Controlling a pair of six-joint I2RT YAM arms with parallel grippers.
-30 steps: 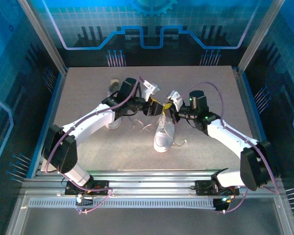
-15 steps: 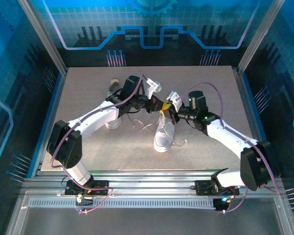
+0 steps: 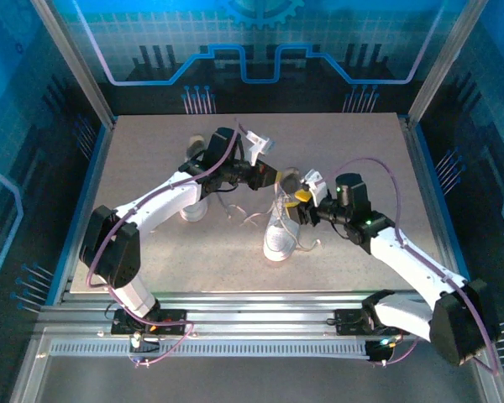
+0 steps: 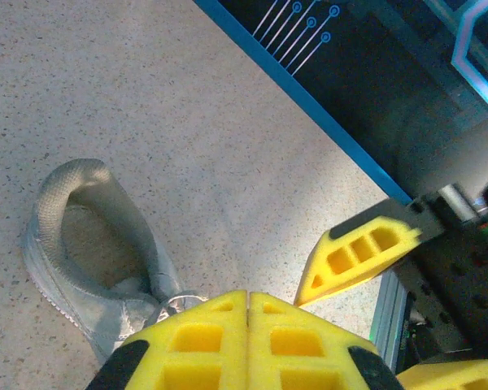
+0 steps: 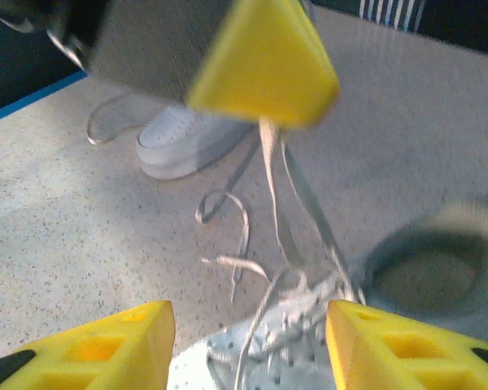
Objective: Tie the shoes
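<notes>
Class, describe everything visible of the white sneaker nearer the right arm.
The sneaker is white and low-cut, with a perforated toe pointing toward the arms' bases and a grey mouth at the far end. It stands upright on the table, untied: one thin lace runs up into the shut left pincer, and the rest trails loose.

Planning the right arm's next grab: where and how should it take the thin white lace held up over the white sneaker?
Grip the thin white lace mid-span, between the shut left gripper holding it and the white low-top sneaker. Come in level from the side of the right gripper, open fingers straddling it: it runs fairly straight, clear of the table.
</notes>
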